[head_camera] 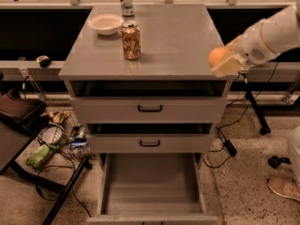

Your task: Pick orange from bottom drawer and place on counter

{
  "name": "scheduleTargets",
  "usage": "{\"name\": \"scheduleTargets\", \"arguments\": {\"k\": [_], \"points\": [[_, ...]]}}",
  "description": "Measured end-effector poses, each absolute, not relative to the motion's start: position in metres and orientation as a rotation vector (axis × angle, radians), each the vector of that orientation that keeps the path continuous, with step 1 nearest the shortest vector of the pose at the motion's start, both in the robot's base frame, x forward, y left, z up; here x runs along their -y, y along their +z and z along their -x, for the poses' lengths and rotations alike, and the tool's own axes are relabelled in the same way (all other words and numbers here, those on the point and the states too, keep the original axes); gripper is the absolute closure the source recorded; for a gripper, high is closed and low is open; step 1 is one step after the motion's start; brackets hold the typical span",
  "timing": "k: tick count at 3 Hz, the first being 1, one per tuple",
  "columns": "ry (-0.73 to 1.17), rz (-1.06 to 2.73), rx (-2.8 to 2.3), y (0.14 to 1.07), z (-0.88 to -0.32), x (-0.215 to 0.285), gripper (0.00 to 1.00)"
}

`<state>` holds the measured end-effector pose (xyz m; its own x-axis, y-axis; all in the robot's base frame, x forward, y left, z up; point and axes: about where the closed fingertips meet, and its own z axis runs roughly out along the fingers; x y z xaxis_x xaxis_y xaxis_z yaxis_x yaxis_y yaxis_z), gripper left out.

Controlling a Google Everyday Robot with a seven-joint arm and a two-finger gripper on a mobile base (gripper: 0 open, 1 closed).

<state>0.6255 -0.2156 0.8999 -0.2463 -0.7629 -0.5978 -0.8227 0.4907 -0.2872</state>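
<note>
The gripper [225, 63] is closed around the orange [216, 56] and holds it in the air just at the right front corner of the counter [178, 36], well above the open bottom drawer [150, 191]. I think that, released so near the edge, the round fruit may roll off and fall to the floor.

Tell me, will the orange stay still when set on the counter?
Probably not: the orange is round and the counter looks glossy, so it may roll. Its smooth skin might slip in the end effector, beside the counter's right edge.
</note>
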Motion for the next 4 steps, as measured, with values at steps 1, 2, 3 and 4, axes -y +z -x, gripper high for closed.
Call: {"name": "scheduleTargets", "arguments": {"k": [1, 2, 3, 4], "points": [[-0.026, 1.145, -1.975, 0.949, -0.679, 0.224, 1.0], [-0.073, 1.039, -1.899, 0.963, -0.734, 0.239, 1.0], [-0.021, 0.994, -1.879, 0.929, -0.791, 0.249, 1.0], [0.086, 0.997, -1.891, 0.868, -0.834, 0.244, 1.0]]}}
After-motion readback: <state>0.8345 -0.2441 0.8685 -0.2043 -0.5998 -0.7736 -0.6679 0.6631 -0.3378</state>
